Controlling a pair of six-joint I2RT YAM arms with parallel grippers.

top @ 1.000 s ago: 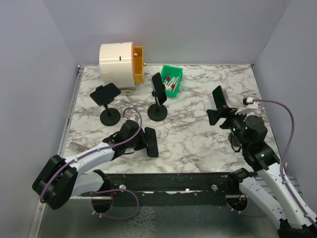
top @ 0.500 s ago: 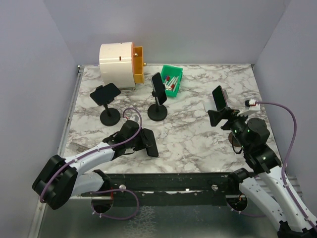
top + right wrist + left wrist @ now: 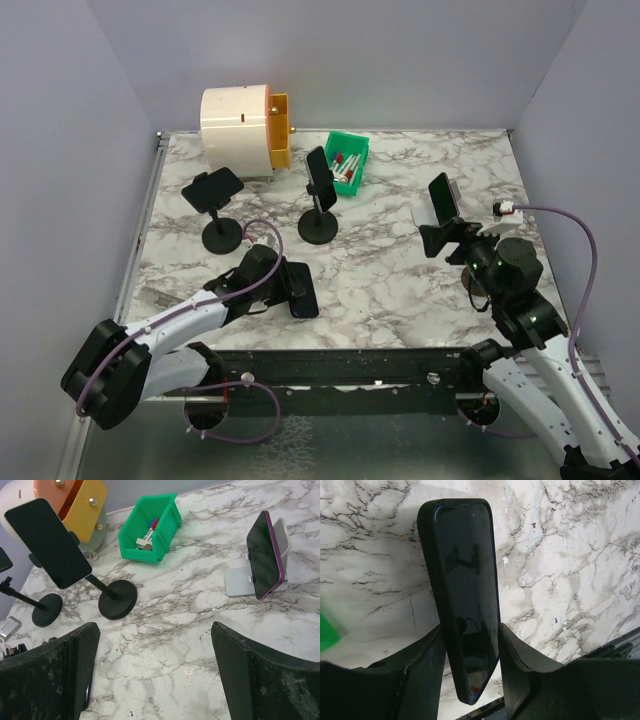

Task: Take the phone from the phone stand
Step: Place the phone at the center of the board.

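Note:
A dark phone (image 3: 465,580) stands on its long edge on the marble, leaning, between the fingers of my left gripper (image 3: 471,627). The jaws are open: a gap shows beside the right finger (image 3: 517,655), while the left finger lies close against the phone's edge. From above, this phone (image 3: 303,288) sits near the front edge. A second phone (image 3: 48,542) rests on a black phone stand (image 3: 118,598). A purple-edged phone (image 3: 265,555) leans in a white stand (image 3: 240,582). My right gripper (image 3: 154,627) hangs open and empty above the marble.
Another black stand (image 3: 222,236) is at the left, and its head carries a dark phone. A green bin (image 3: 347,160) of small items and a white-and-orange drum (image 3: 245,130) stand at the back. Grey walls close three sides.
My left gripper's jaws have spread apart around the dark phone, which has sunk toward the marble. The right gripper has shifted slightly and stays open.

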